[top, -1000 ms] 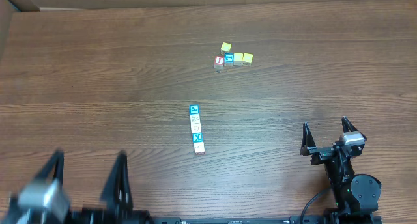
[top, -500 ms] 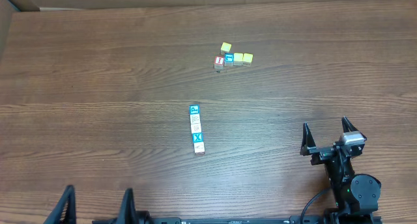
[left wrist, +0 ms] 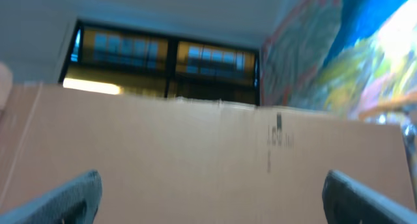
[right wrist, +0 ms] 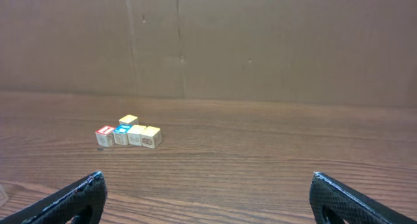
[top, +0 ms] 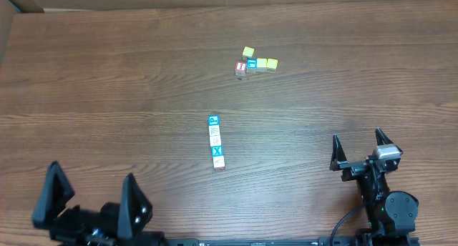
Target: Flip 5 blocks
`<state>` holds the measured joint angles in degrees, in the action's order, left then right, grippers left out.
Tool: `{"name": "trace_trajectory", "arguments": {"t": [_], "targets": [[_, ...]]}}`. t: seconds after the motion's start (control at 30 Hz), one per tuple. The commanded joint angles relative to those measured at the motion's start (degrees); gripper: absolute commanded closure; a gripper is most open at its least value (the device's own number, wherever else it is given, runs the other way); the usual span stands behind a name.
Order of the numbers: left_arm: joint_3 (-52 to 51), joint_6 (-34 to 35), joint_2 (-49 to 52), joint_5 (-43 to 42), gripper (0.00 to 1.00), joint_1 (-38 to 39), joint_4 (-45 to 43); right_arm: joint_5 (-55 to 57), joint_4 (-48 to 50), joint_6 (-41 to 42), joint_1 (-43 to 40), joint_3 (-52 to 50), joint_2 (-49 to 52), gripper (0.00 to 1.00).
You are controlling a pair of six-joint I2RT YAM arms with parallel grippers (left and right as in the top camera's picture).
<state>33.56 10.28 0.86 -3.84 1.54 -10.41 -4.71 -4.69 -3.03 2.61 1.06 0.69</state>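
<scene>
A straight row of several blocks [top: 215, 141] lies at the table's middle, its tops blue, white, white and a blue X. A second cluster [top: 255, 63] sits farther back, with yellow tops, one blue top and a red-topped cube [top: 241, 67]. The right wrist view shows this cluster [right wrist: 129, 133] far ahead on the left. My left gripper [top: 93, 199] is open at the front left edge, well away from the row, and its wrist view shows the gripper [left wrist: 212, 204] facing a cardboard wall with windows above it. My right gripper [top: 358, 147] [right wrist: 208, 198] stands open at the front right, holding nothing.
A cardboard wall [right wrist: 260, 42] runs along the table's far edge. The dark wood tabletop [top: 107, 81] stretches bare between the grippers and both groups of blocks. A cardboard corner [top: 11, 6] shows at the back left.
My left gripper dropped toward the front edge half a second ago and has come back up into view, still open. The right arm and the blocks have not moved.
</scene>
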Motion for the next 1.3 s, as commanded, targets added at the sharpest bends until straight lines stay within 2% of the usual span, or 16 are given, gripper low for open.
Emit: {"name": "trace_trajectory", "arguments": {"t": [0.0,0.17,0.4,0.53,0.67,1.0,1.27], "targets": [[-5.9,-0.9,-0.6,-1.6,0.0,0.4,-3.8,-0.3,0.3,-0.2,-0.4,-0.6,-0.5,0.0],[-13.9,-0.9,-0.6,-1.6,0.0,0.3,-4.2,-0.3,0.3,-0.2,-0.4,-0.6,-0.5,0.0],[-24.5,-0.8,-0.6,0.6,0.0,0.3,-11.7,-0.3,0.3,-0.2,-0.4,-0.6,-0.5,0.0],[-29.6,2.7,-0.6,1.5,0.0,0.3,-14.3,-0.3,0.3,-0.2,-0.4,-0.6,-0.5,0.0],[-33.1,3.0,-0.6,1.7,0.0,0.3,-14.2,-0.3,0.3,-0.2,-0.4,-0.6,-0.5,0.0],[-33.3,3.0,-0.6,5.9,0.0,0.3,3.9,-0.3,0.3,-0.2,-0.4,-0.6,-0.5,0.0],[-33.3,3.0,-0.6,7.3,0.0,0.3,13.6,-0.3,0.3,-0.2,-0.4,-0.6,-0.5,0.0]]}}
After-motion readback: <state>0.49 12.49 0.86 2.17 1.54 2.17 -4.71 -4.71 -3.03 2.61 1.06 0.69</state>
